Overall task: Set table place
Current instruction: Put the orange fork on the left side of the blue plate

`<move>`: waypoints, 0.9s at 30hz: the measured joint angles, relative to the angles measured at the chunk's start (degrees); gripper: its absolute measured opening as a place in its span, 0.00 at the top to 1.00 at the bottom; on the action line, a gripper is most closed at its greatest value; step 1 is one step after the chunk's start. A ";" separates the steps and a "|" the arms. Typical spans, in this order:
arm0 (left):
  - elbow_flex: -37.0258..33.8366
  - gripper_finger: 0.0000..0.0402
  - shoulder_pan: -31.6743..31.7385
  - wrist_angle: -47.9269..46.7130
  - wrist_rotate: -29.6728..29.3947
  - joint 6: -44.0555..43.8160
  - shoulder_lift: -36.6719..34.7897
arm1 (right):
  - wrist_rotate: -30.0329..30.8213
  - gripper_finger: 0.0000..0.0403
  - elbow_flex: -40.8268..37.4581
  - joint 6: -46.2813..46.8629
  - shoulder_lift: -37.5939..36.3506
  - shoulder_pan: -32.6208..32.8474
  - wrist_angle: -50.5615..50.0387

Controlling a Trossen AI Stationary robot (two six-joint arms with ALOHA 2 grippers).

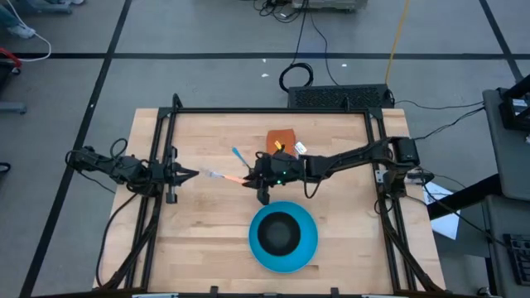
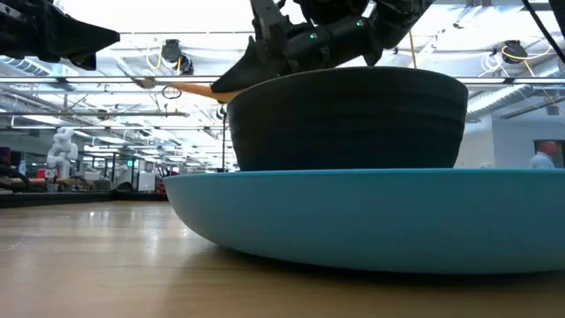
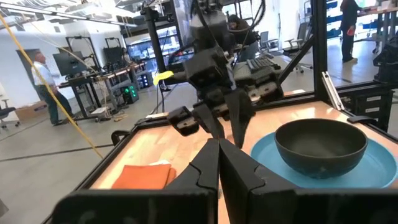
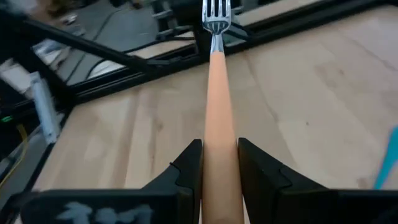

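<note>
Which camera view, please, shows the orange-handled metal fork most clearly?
The right wrist view: the orange-handled metal fork runs full length between the right gripper fingers, tines visible. The high view shows it small; the low view glimpses only its handle; the left wrist view hides it.

We find no legible text, label, brand, number or sign in any view; the white tag (image 1: 300, 148) on the cloth (image 1: 280, 139) shows no readable print.

The bowl (image 1: 278, 233) sits in the plate (image 1: 305, 251), near the worktop (image 1: 207, 240) front edge. Behind them, at mid-worktop, the right gripper (image 1: 248, 181) holds the fork (image 1: 222, 176) above the surface. The spoon (image 1: 240, 157) and cloth (image 1: 281, 139) lie toward the rear edge. The left gripper (image 1: 192, 174) rests at the left edge.
</note>
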 joint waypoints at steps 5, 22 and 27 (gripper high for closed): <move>0.00 0.96 0.00 0.01 -0.06 -0.30 0.01 | 3.84 0.84 -0.04 5.89 1.44 2.15 0.95; 0.00 0.96 0.00 0.16 -0.37 0.66 0.02 | 3.23 0.84 -0.09 0.51 1.55 2.66 -0.47; 0.00 0.96 0.00 0.93 -0.42 0.72 0.00 | 0.64 0.84 -0.07 -5.07 2.88 2.04 -1.28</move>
